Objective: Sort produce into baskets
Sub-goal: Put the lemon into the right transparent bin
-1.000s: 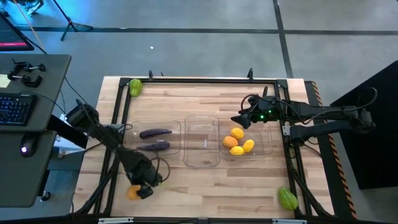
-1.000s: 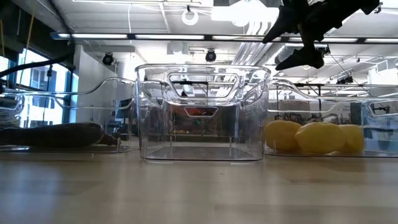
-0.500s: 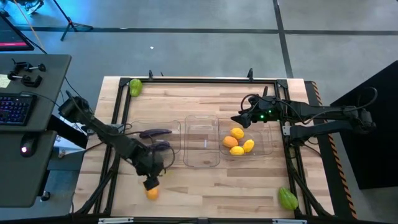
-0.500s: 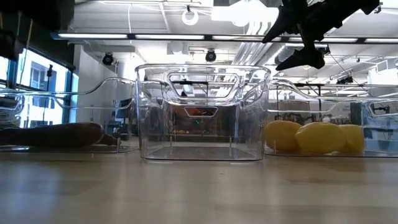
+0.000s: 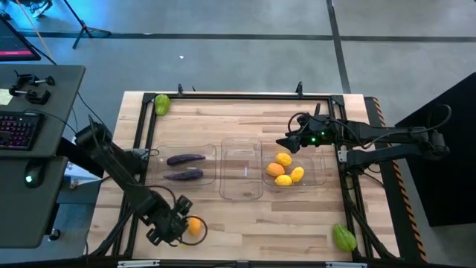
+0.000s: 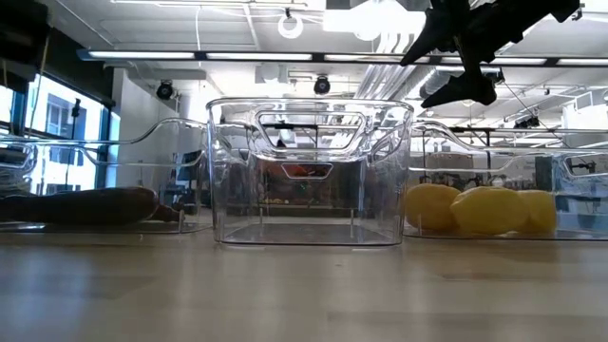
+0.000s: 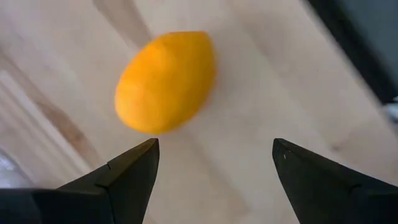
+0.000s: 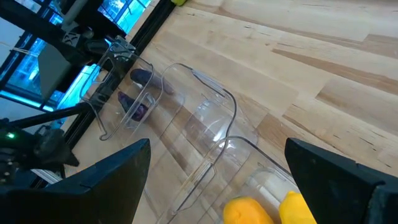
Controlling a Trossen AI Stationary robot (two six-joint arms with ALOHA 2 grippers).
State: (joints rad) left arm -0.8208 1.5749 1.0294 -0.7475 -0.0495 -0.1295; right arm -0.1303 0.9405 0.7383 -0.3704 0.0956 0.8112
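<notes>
An orange lemon-shaped fruit (image 5: 195,225) lies on the bare table near its near edge; it also shows in the left wrist view (image 7: 166,81). My left gripper (image 5: 181,225) is open just left of it, fingers (image 7: 134,168) short of it and apart from it. My right gripper (image 5: 283,143) is open and empty above the far edge of the right clear bin (image 5: 321,167), which holds lemons and an orange fruit (image 5: 284,170). The left bin (image 5: 156,167) holds two purple eggplants (image 5: 184,167). The middle bin (image 5: 242,170) holds nothing.
One green lumpy piece (image 5: 161,104) lies at the table's far left corner, another (image 5: 343,238) at the near right. The three bins stand in a row across the table's middle. A desk with a keyboard (image 5: 18,130) stands left of the table.
The orange fruit has moved along the near edge toward the table's right. My left gripper went right and a little far, then came back toward the near edge and turned, so that it now points at the fruit from the left. My right arm has kept still.
</notes>
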